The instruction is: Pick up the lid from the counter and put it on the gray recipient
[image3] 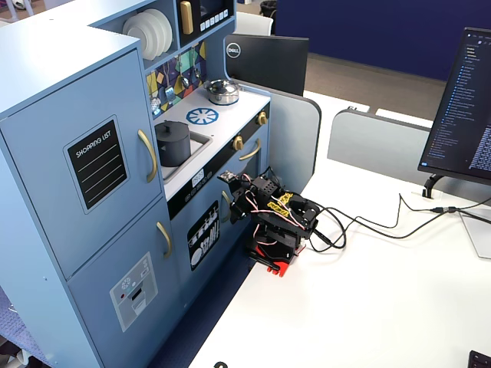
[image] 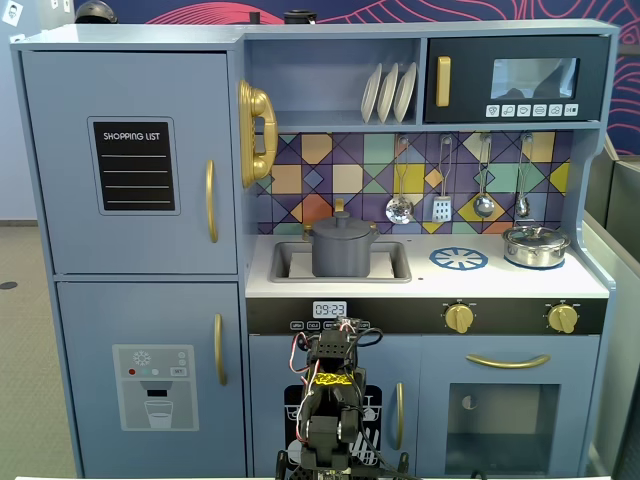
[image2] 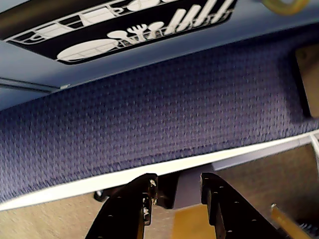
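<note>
The gray recipient (image: pixel 341 255) stands in the sink of the toy kitchen, also seen in the other fixed view (image3: pixel 173 146). The dark-gray lid (image: pixel 341 223) with its small knob rests on top of the pot, closing it (image3: pixel 170 124). My arm is folded low on the white table in front of the kitchen's lower doors, well below and away from the pot. My gripper (image2: pixel 178 181) is open with a clear gap between the black fingers and nothing in it; it points down past the table edge toward the blue carpet.
A shiny silver pot (image: pixel 535 246) with its lid sits at the counter's right. Utensils (image: pixel 441 185) hang on the tiled back wall, plates (image: pixel 388 92) on the shelf above. Cables (image3: pixel 368 225) and a monitor (image3: pixel 464 107) are on the table.
</note>
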Robot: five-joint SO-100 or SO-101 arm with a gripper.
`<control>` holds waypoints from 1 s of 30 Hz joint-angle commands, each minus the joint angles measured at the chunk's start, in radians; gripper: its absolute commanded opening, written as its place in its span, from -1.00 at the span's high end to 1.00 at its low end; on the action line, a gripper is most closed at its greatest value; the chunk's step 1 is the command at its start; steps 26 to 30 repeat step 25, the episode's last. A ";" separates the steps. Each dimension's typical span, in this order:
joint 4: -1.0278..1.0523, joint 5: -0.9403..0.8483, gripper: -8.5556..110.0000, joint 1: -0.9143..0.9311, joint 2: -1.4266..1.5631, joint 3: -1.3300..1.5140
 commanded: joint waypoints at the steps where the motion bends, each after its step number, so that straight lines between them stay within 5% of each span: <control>1: 0.178 -0.081 0.81 -0.020 0.000 -0.003; 3: 0.187 0.040 0.77 -0.021 0.000 -0.003; 30: 0.189 0.018 0.73 -0.020 0.000 -0.003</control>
